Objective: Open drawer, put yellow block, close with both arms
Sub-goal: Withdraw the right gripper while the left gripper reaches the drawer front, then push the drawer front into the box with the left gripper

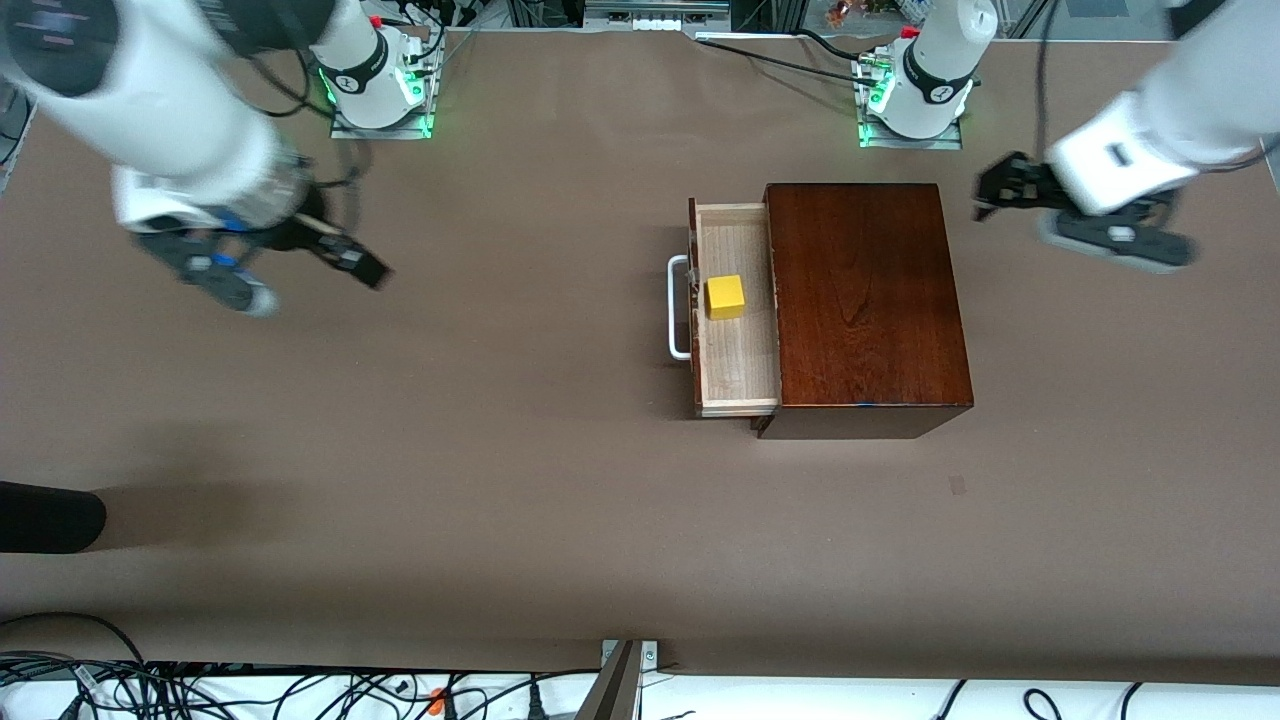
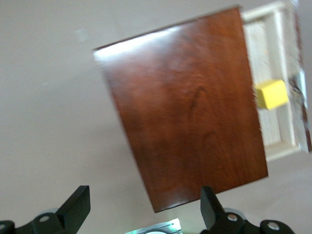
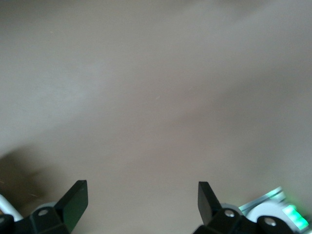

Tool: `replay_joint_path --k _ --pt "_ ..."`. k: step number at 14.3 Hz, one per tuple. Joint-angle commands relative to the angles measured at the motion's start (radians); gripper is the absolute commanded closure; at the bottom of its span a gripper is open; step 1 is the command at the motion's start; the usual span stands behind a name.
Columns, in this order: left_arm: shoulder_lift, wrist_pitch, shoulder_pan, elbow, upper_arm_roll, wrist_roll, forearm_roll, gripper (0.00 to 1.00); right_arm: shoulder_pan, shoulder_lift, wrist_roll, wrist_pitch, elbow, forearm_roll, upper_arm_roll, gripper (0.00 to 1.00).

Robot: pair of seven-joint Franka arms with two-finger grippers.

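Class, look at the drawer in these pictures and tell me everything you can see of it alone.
The drawer is a shallow tray of pale, light wood with a dark reddish-brown front and a white U-shaped bar handle. It stands pulled partly out of the glossy dark-brown wooden box, toward the right arm's end of the table. The yellow block rests on its floor, near the front panel. Neither the left gripper nor the right gripper touches it.

drawer [image 1: 735,375]: pale wood tray, pulled open, frame center
yellow block [image 1: 725,297]: small cube, sits inside drawer
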Motion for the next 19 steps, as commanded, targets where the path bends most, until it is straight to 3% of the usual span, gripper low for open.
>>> replay_joint_path --k 1,5,6,12,16,19 --pt "0.107 -0.021 -0.049 0.075 -0.031 0.129 -0.025 0.0 -0.153 -0.116 -0.302 0.027 -0.139 -0.021 0.025 0.0" --pt "0.207 0.024 -0.176 0.133 -0.08 0.235 -0.028 0.0 -0.426 -0.14 -0.636 0.05 -0.151 -0.09 0.184 0.0" --pt "0.219 0.075 -0.213 0.126 -0.095 0.252 -0.025 0.0 -0.466 -0.141 -0.696 0.053 -0.151 -0.09 0.199 0.0" --pt "0.366 0.415 -0.417 0.116 -0.103 0.52 0.005 0.0 -0.478 -0.149 -0.754 0.067 -0.15 -0.107 0.193 0.0" --pt "0.498 0.602 -0.446 0.107 -0.108 0.721 0.048 0.0 -0.478 -0.147 -0.751 0.06 -0.15 -0.094 0.192 0.0" --pt "0.555 0.681 -0.468 0.084 -0.108 0.731 0.093 0.0 -0.478 -0.147 -0.749 0.059 -0.151 -0.076 0.192 0.0"
